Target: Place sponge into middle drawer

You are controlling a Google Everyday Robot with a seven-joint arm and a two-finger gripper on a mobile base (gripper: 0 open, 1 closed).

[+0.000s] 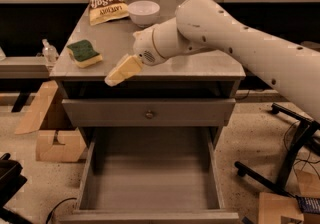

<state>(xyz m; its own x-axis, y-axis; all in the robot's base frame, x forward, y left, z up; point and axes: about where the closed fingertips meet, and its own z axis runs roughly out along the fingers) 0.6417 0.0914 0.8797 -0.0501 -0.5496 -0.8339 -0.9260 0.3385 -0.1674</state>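
The sponge (pixel 84 53), pale yellow with a dark green top, lies on the grey cabinet top (pixel 200 60) near its front left corner. My gripper (pixel 120 71) hangs at the cabinet top's front edge, a short way right of the sponge and apart from it, with nothing seen in it. The white arm reaches in from the right and covers much of the cabinet top. The middle drawer (pixel 150 178), a wide deep grey box with a plain floor, stands pulled open below the gripper.
A shallower shut drawer front with a round knob (pixel 149 114) sits above the open drawer. A tan snack bag (pixel 105 3) and a white bowl (pixel 143 12) stand at the back of the top. Cardboard boxes (pixel 55 143) lie at the left, a black stand leg (pixel 280 173) at the right.
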